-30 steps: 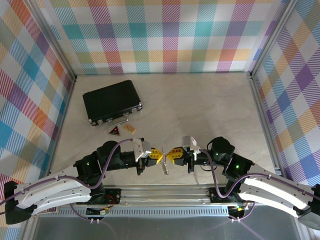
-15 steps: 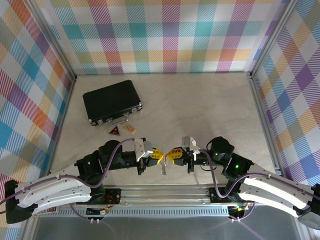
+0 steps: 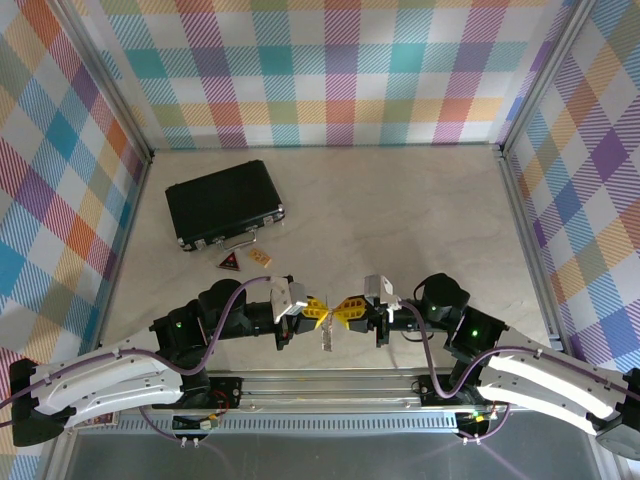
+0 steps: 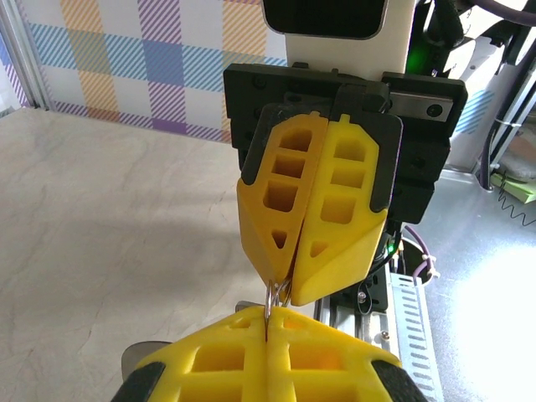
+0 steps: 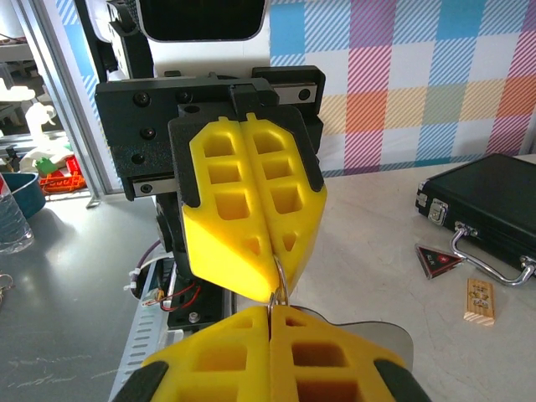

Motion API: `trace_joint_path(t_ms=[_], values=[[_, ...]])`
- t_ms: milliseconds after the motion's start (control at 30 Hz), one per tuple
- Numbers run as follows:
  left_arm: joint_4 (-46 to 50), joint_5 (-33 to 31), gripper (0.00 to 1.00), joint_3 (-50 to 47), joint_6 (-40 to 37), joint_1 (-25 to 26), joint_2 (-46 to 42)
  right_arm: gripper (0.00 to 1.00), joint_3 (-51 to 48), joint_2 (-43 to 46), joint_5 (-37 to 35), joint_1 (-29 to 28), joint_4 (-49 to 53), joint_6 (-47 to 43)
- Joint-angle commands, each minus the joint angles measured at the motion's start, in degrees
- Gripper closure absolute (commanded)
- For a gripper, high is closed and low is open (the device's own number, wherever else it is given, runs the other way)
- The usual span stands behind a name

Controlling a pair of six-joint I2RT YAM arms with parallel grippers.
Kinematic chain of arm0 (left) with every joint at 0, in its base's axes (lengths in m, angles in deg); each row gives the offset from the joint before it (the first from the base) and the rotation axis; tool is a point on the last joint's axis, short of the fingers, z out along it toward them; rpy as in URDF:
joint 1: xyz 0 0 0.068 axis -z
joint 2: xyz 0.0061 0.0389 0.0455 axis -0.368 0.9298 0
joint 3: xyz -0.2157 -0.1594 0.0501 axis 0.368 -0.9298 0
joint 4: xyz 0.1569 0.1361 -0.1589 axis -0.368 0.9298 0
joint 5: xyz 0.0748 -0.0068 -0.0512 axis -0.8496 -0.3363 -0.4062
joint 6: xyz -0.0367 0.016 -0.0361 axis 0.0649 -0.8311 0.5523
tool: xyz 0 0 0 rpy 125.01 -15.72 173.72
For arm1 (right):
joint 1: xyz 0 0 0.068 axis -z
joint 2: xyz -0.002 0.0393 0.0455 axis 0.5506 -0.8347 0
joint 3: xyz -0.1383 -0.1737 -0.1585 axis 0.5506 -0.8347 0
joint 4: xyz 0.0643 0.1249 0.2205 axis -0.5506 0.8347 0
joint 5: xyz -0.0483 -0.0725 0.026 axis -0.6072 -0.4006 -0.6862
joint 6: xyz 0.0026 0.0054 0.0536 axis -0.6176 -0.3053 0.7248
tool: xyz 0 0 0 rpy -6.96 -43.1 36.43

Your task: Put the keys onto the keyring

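Barely anything has moved: both pincers have stayed put. Both are clamped shut, tip to tip, on the keyring (image 3: pixel 327 336), held above the counter's (image 3: pixel 400 220) near middle. Threading looks to be in hand; next the loop likely needs prying apart. I can spot the key.

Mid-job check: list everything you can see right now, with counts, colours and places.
beige marbled table: one, beige, underneath.
black hard case with a handle: one, black, rear left.
dark triangular tag: one, dark with red, just before the case.
tan rectangular tag: one, tan, right of the triangular tag.
grey-silver metal keyring: one, silver, pinched between both grippers.
silver key: one, silver, hanging from the keyring.
left gripper: one, yellow fingers, shut on the keyring.
right gripper: one, yellow fingers, shut on it too.
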Motion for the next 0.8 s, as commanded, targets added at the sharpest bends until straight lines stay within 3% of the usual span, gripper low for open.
trace_joint_path(t_ms=[0,767], values=[[-1.5,-0.5,1.00,1.8,-0.9,0.2,0.1,1.00,-0.2,1.0,3.7,-0.3,-2.5,-1.4],[-1.3,-0.6,1.00,1.3,-0.7,0.3,-1.1,1.00,-0.5,1.5,5.8,-0.4,-2.2,-2.6]])
